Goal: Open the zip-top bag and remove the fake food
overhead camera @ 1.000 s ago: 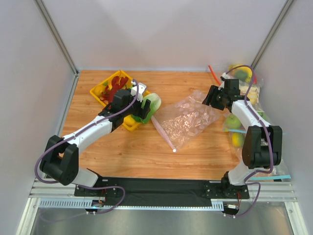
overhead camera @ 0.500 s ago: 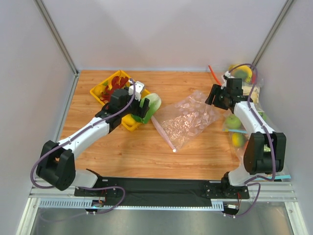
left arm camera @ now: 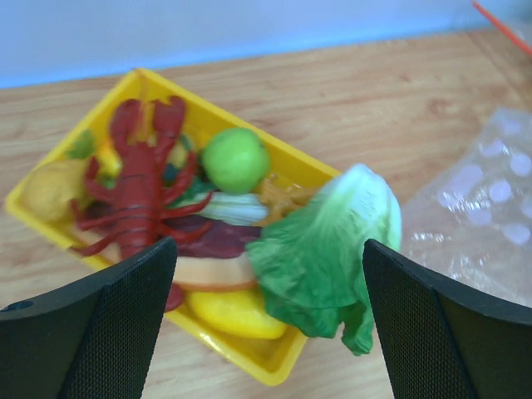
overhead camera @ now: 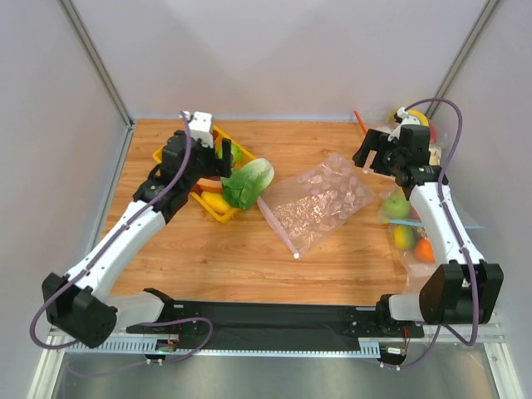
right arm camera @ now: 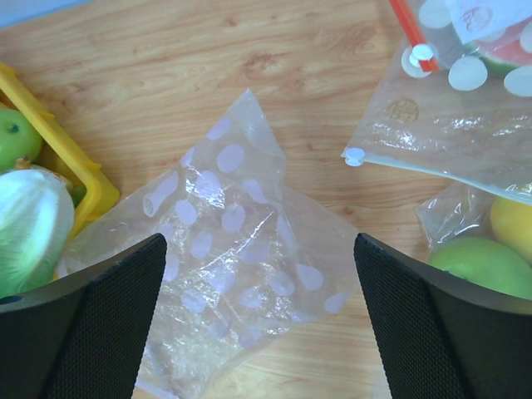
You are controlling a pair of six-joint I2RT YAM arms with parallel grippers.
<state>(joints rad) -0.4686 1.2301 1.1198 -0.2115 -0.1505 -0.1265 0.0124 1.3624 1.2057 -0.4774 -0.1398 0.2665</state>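
Observation:
The zip-top bag [overhead camera: 320, 202] lies flat and empty on the table, its pale zip strip [overhead camera: 278, 224] toward the near left; it also shows in the right wrist view [right arm camera: 241, 274]. The red lobster [left arm camera: 137, 195] and the round green fruit [left arm camera: 235, 160] lie in a yellow tray [left arm camera: 274, 366]. The lettuce head [left arm camera: 328, 249] rests on the tray's right corner and overhangs it [overhead camera: 249, 183]. My left gripper [left arm camera: 266, 332] is open and empty above the tray [overhead camera: 220, 154]. My right gripper [right arm camera: 258, 332] is open and empty above the bag's far right corner [overhead camera: 370, 154].
The tray also holds a hot dog [left arm camera: 212, 270] and yellow toy fruits [left arm camera: 237, 312]. Other clear bags with toy fruit [overhead camera: 403, 220] lie along the right wall, one with a red-orange strip [right arm camera: 411, 33]. Grey walls close in the left, far and right sides.
My left gripper has let go of the lettuce at the tray's corner and drawn up and back to the far left. My right gripper has risen and pulled back from the bag.

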